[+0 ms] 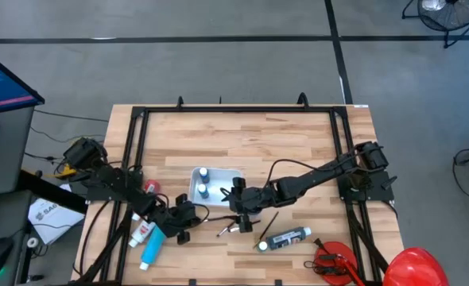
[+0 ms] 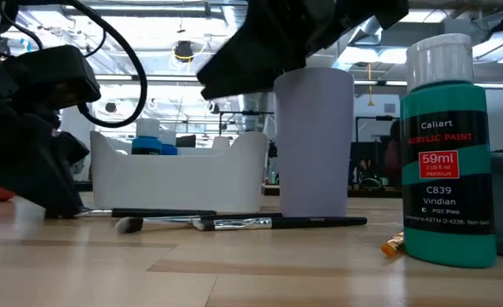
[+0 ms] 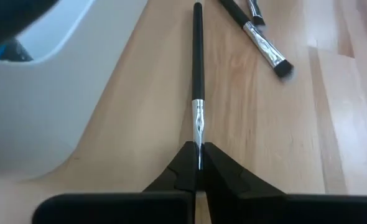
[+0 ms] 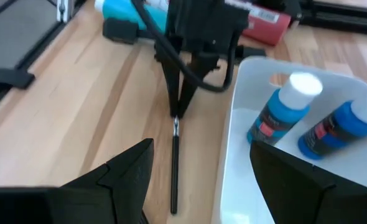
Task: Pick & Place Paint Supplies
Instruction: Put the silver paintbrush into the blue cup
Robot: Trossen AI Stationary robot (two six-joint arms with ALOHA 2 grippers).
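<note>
A thin black-handled brush (image 3: 198,62) lies on the wood beside the white tray (image 3: 40,124). My left gripper (image 3: 199,163) is shut on its silver-ferrule end; it also shows in the right wrist view (image 4: 178,106) and the high view (image 1: 188,216). My right gripper (image 4: 202,180) hovers open over the brush's handle end and the tray's edge, touching nothing. Two blue bottles (image 4: 283,112) (image 4: 339,127) stand in the tray (image 1: 215,184). Two more brushes (image 3: 264,43) (image 1: 268,222) lie on the table nearby. My left gripper pinches the brush at its ferrule end (image 3: 199,146) between the two fingertips. The fingers slant down from the table's left side, in line with the brush. The bristles are hidden between the fingers. The handle (image 4: 174,174) reaches away low along the wood beside the tray.
A red-and-white tube (image 1: 141,233) and a light blue tube (image 1: 153,248) lie by the left arm. A green paint bottle (image 2: 448,145) and a pale cylinder (image 2: 314,141) show in the low view. A red tool (image 1: 334,262) and red dome (image 1: 417,266) sit near right.
</note>
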